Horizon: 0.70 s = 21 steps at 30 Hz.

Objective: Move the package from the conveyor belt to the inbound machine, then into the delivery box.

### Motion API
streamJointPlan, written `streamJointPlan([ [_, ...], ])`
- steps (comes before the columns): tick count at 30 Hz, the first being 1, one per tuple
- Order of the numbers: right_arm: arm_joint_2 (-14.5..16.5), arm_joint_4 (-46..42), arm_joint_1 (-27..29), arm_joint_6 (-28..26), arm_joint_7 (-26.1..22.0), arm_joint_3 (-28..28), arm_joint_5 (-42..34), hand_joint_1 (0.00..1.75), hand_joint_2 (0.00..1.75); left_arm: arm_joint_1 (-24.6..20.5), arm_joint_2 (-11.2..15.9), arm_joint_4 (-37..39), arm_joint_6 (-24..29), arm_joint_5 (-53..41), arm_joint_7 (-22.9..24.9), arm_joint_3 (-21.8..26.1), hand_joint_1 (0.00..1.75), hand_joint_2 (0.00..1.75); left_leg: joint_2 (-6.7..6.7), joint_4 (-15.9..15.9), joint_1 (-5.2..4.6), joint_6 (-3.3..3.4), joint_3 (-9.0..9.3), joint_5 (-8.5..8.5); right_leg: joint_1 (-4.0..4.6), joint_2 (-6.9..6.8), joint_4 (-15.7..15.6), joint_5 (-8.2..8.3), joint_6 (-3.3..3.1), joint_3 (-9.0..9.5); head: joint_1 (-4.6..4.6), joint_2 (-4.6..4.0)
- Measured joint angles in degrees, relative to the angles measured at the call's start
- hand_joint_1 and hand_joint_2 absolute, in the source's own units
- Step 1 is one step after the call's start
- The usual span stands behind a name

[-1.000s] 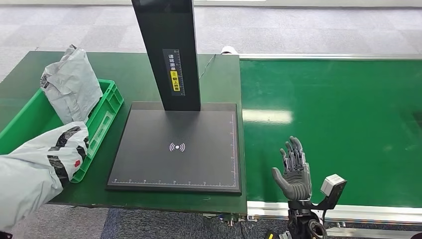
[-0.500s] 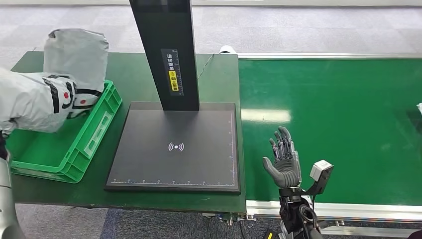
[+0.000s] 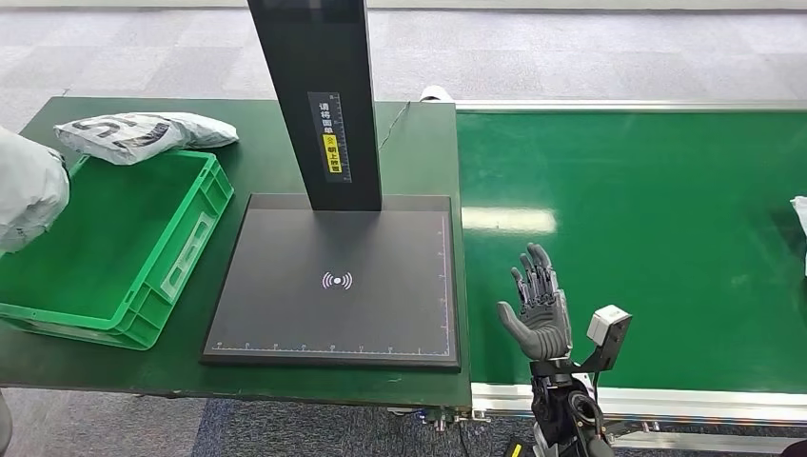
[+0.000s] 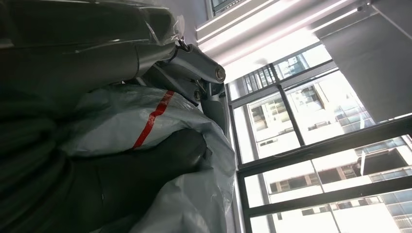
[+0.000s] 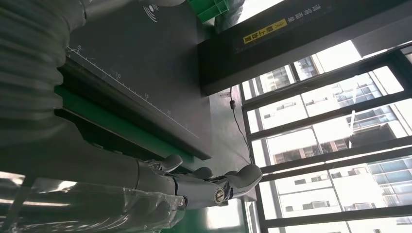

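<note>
A crumpled grey plastic package point(image 3: 29, 186) sits at the far left of the head view, over the left edge of the green delivery box point(image 3: 181, 276), which rests on the table point(image 3: 419, 152). The left wrist view shows the left hand point(image 4: 121, 170) with dark fingers pressed into grey film marked with a red stripe, so this hand appears to be clamped on the package. The package is too bunched to give a long axis. The open box floor lies just to its right and below, so the drop looks like a short move inward and down. A second grey package point(image 3: 143, 135) lies flat across the box's far rim, partly on the table. The black inbound machine point(image 3: 333, 286) stands right of the box. Beyond it, the right hand point(image 3: 538, 309) hovers at the near edge of the conveyor belt point(image 3: 647, 238), fingers tilted up and apart, holding nothing. A white parcel edge point(image 3: 800, 214) shows far to its right.
</note>
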Motion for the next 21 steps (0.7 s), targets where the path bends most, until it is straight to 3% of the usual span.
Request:
streamJointPlan([
  [12,0.2,0.0,0.2,-0.1,0.3,0.0,0.0,0.0,1.75,2.7,-1.4,3.6,-0.4,-1.1,-3.2,-0.5,1.67,1.75,0.0,0.0,0.0,0.0,-0.02,0.0,0.0,0.0,0.0,0.0,0.0,-0.04,-0.01,0.0],
  [13,0.2,0.0,0.2,-0.2,0.3,0.0,0.0,0.0,1.75,2.9,-1.6,3.6,-0.5,-1.2,-3.2,-0.6,1.58,1.75,0.0,0.0,0.0,0.0,-0.02,0.0,0.0,0.0,0.0,0.0,0.0,-0.04,-0.01,0.0],
  [15,0.4,0.0,0.2,-0.3,0.4,0.0,0.0,0.0,1.75,3.1,-1.9,3.6,-0.5,-1.5,-3.2,-0.8,0.72,1.75,0.0,0.0,0.0,0.0,-0.03,0.0,0.0,0.0,0.0,0.0,0.0,-0.04,-0.01,0.0],
  [17,0.5,0.0,0.2,-0.4,0.5,0.0,0.1,0.0,1.75,3.1,-2.3,3.6,-0.6,-1.9,-3.2,-1.1,0.0,1.75,-0.01,0.0,0.0,0.0,-0.03,0.0,0.0,0.0,0.0,0.0,0.0,-0.04,-0.01,0.0],
  [21,0.6,-0.4,0.6,-0.8,0.7,0.0,0.1,0.0,1.75,3.3,-3.3,3.5,-1.3,-2.4,-3.2,-1.8,0.0,1.75,-0.01,0.0,-0.01,0.0,-0.03,0.0,0.0,0.0,0.0,0.0,0.0,-0.04,-0.01,0.0],
])
